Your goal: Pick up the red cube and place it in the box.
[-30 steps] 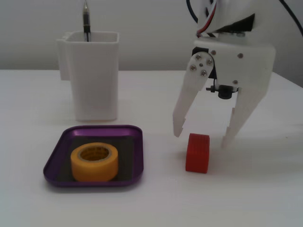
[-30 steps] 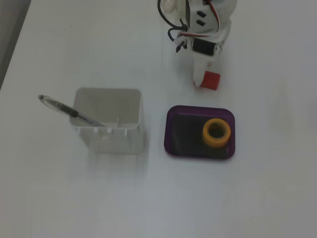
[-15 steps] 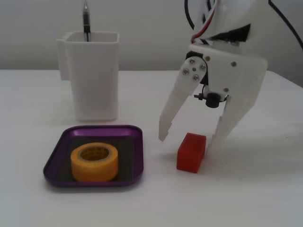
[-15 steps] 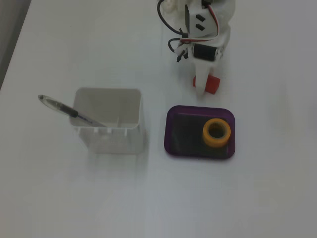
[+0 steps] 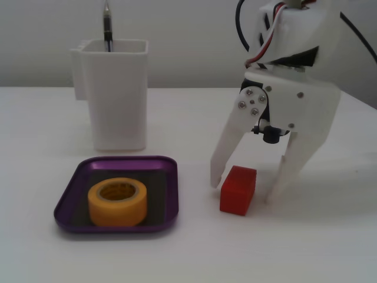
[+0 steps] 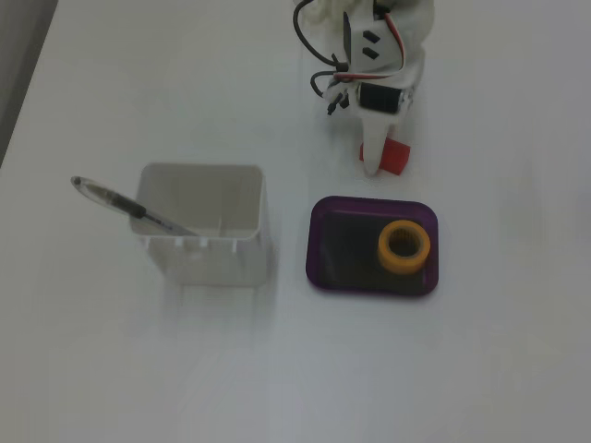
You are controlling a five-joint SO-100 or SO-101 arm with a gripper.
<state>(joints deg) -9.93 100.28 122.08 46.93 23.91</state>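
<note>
The red cube [image 5: 238,190] rests on the white table, to the right of the box in a fixed view. The box [image 5: 118,160] is a shallow purple tray with a dark floor. My white gripper [image 5: 244,187] is lowered over the cube with its jaws open. One finger stands on each side of the cube and a small gap shows at each. From above in a fixed view, the gripper [image 6: 386,159] covers part of the cube [image 6: 399,157], which lies just beyond the box's [image 6: 315,242] far rim.
A yellow tape roll [image 5: 118,201] lies inside the box, also seen from above [image 6: 404,246]. A tall white cup [image 5: 118,94] holding a pen [image 5: 107,23] stands behind the box.
</note>
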